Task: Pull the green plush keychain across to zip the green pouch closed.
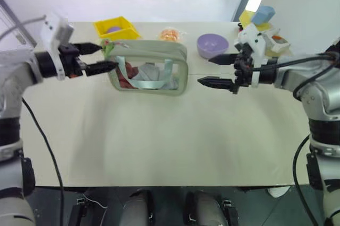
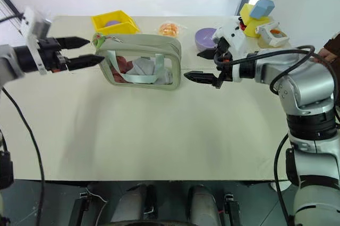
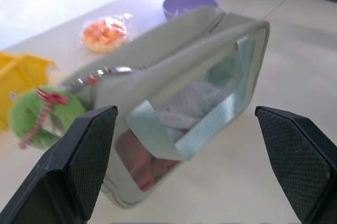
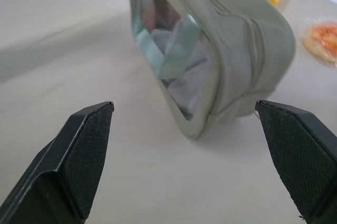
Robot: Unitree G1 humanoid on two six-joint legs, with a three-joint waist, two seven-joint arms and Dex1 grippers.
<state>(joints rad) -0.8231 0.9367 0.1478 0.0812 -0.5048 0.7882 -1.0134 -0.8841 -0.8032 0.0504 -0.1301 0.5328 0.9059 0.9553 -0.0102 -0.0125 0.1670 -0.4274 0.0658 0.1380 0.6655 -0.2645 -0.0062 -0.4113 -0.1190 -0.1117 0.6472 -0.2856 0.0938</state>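
Left end effector hung wide open at the left end of the green pouch, empty, its upper finger just beside the green plush keychain on the pouch's top left corner. Right end effector gaped empty near the pouch's right end. Bare counter lay toward the near edge. No writing was legible.

One green pouch, one green plush keychain, one yellow bin, one purple bowl

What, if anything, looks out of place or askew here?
Nothing is spilled or damaged. The green pouch stands upright on the table, with the green plush keychain at its left end, between both open grippers.
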